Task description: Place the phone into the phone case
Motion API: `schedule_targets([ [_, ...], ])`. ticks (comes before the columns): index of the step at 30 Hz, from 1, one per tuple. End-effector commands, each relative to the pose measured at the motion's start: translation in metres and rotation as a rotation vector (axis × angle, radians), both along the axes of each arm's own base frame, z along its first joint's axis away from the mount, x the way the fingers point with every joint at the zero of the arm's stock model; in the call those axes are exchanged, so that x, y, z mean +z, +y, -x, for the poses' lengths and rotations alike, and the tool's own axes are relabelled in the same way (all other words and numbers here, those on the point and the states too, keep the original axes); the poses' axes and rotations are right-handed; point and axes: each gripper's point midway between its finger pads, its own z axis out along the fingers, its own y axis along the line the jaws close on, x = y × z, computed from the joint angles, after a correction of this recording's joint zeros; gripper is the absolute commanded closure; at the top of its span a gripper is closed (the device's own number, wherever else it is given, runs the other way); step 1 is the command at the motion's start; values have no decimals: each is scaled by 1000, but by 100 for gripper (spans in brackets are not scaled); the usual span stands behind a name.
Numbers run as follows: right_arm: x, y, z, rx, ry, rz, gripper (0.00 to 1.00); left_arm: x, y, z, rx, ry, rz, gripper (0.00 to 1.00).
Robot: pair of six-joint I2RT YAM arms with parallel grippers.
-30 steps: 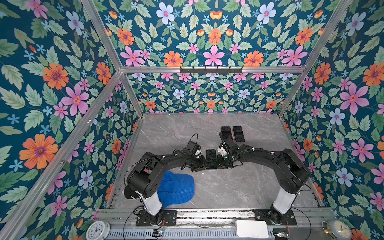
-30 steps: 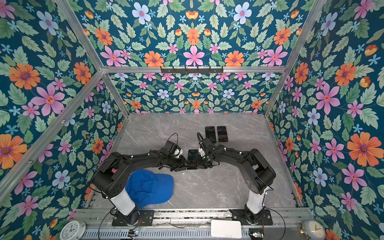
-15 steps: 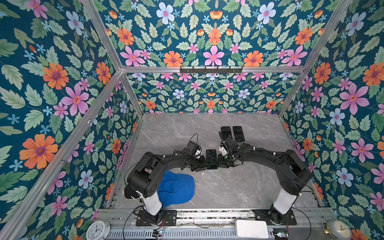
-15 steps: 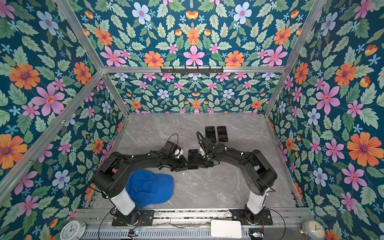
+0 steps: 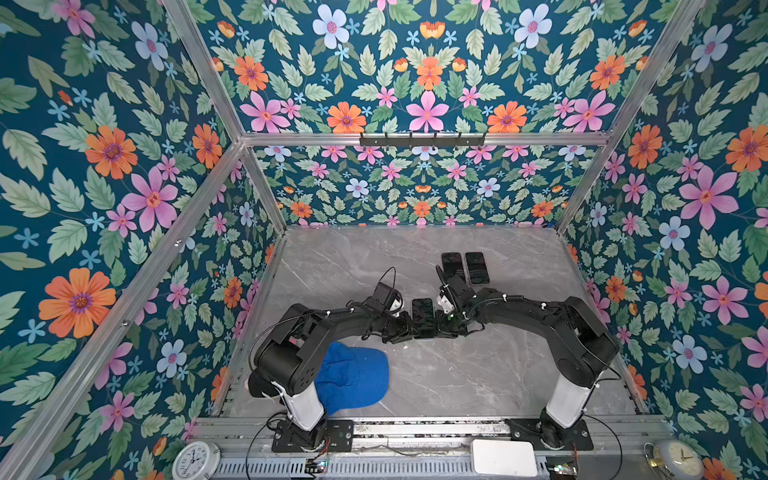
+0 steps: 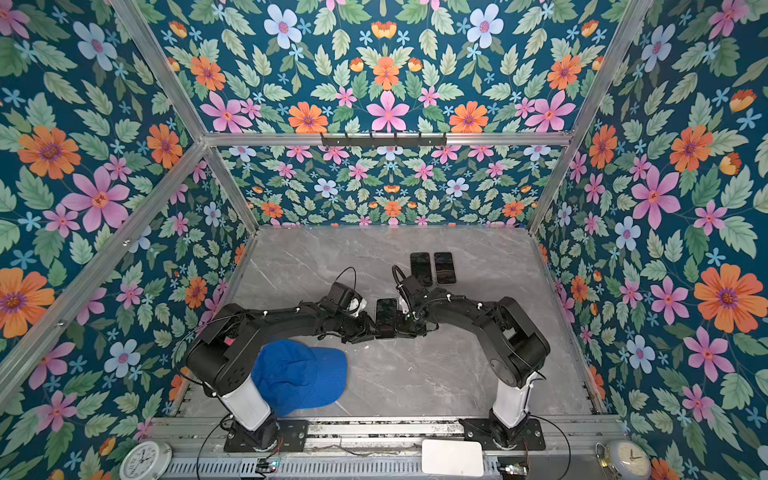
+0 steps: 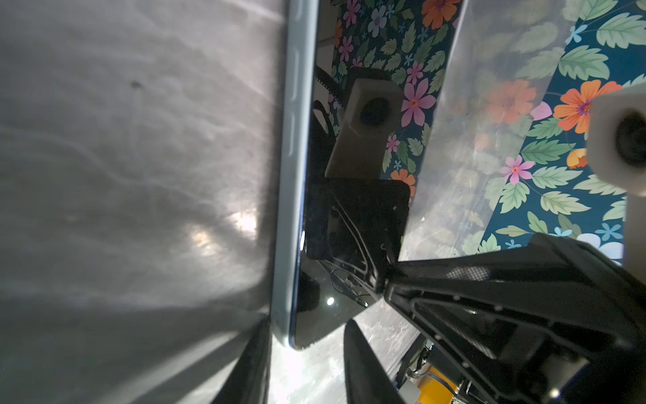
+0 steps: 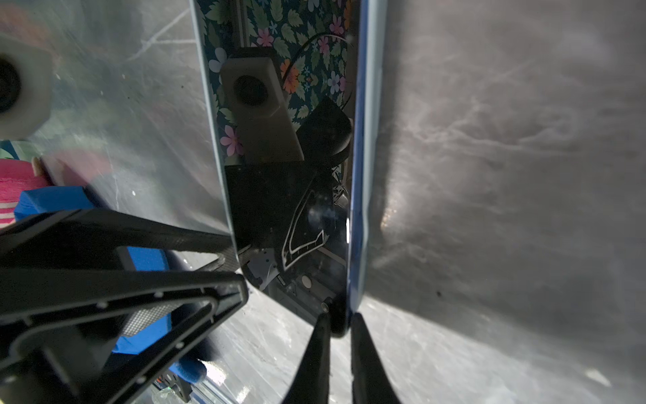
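I am looking at the phone (image 5: 422, 312) lying flat, screen up, near the middle of the grey marble table (image 5: 457, 374), and both arms are reaching in to its near end, one from each side. The right gripper (image 8: 338, 327) is pinching the phone's near corner, its two thin fingers closed on it, one on the screen side and one on the table side. The left gripper (image 7: 304, 349) is standing with its jaws apart, astride the opposite near corner, with more gap than the phone's thickness; I am not making out whether either finger is touching it. A pale blue rim is running along the phone's long edge in both wrist views, and I cannot tell whether that is a case or the phone's own frame. A pair of dark slabs (image 5: 452, 266) is lying side by side toward the back of the table, beyond the right gripper. A blue cap (image 5: 353, 380) is resting on the table by the left arm's base, partly hidden under that arm
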Motion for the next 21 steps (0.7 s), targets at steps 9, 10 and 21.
schedule_targets([
  [9, 0, 11, 1, 3, 19, -47, 90, 2, -4, -1, 1, -9, 31, 66],
  [10, 0, 12, 1, 4, 22, -52, 90, 2, -4, -1, 1, -8, 33, 66],
  [21, -6, 14, 2, 0, 35, -58, 90, 3, -6, 0, 3, -8, 46, 73],
])
